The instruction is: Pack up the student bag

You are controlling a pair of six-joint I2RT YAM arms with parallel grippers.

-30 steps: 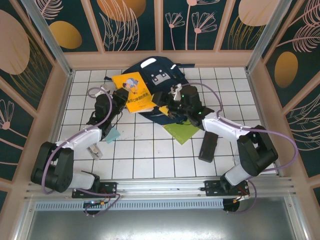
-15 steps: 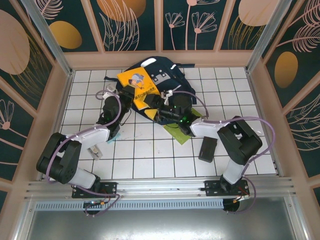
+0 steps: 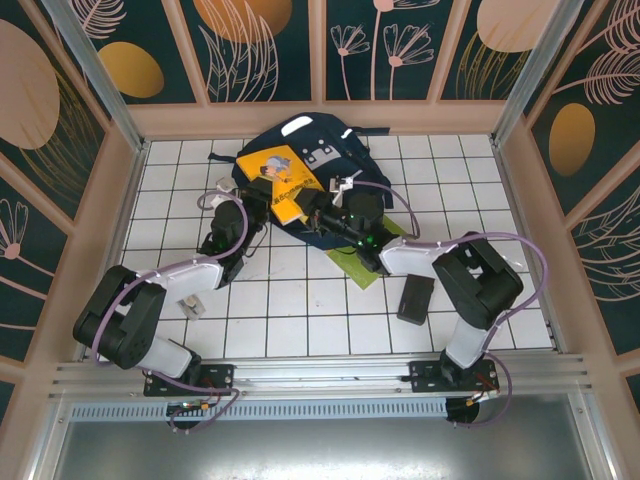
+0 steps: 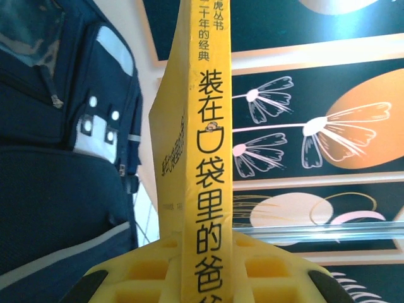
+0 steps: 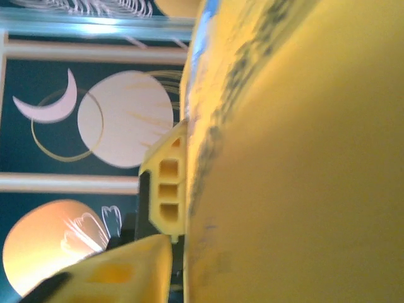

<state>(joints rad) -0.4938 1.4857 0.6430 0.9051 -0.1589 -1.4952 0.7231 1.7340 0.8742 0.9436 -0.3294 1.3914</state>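
While left gripper (image 4: 205, 270) clamps the yellow book (image 4: 211, 158), right gripper (image 3: 312, 210) touches it.

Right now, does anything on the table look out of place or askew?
The yellow book stands tilted over the student bag rather than lying flat, clamped by the left gripper. A green flat item lies askew on the tiles near the bag.

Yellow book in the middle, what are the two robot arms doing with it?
The left gripper is shut on the yellow book, holding it over the student bag. The right gripper is close at the book's other edge, though its grip is unclear. The book doesn't look inside the bag yet.
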